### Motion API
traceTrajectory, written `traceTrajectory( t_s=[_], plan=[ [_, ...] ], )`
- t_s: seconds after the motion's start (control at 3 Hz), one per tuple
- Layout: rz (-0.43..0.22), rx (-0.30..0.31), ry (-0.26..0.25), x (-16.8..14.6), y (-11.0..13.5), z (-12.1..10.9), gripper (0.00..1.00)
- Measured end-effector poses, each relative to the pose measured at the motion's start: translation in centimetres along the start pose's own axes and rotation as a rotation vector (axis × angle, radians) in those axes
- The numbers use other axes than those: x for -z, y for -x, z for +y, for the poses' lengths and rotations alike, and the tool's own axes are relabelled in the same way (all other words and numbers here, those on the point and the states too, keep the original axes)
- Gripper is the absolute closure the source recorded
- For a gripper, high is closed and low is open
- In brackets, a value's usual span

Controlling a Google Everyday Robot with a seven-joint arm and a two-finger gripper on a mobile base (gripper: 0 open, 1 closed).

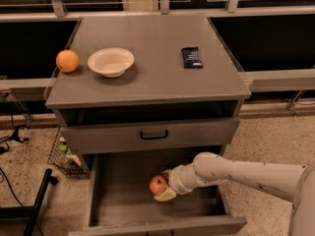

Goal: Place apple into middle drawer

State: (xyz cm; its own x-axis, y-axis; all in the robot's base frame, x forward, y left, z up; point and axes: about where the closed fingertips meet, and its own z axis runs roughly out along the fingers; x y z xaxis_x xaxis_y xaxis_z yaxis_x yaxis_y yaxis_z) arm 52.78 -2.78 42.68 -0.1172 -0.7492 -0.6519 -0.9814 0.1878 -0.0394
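While the arm (246, 173) stretches nearly level, the gripper (164, 188) clasps the apple (157, 183) inside the open middle drawer (118, 198).

Grey cabinet top (147, 38): smooth round orange fruit (67, 61) at left edge, shallow cream bowl (110, 61) just beside it, dark blue snack packet (191, 57) well apart to the right. Below, grey drawer front with black bar handle (153, 134). Beneath that, wide grey tray-like drawer (118, 200) pulled out. White arm's gripper (163, 187) reaches inside it from the right, clamped on round red apple with yellowish blush (157, 183).

No text is legible on the packet (191, 57) or end effector (160, 185) in the drawer (120, 193).
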Motion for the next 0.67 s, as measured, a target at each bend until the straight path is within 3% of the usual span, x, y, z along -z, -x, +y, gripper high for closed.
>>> traceTrajectory(
  t_s=[0.67],
  plan=[
    [-0.033,0.054,-0.001,-5.5,-2.9,-1.0,1.0]
  ],
)
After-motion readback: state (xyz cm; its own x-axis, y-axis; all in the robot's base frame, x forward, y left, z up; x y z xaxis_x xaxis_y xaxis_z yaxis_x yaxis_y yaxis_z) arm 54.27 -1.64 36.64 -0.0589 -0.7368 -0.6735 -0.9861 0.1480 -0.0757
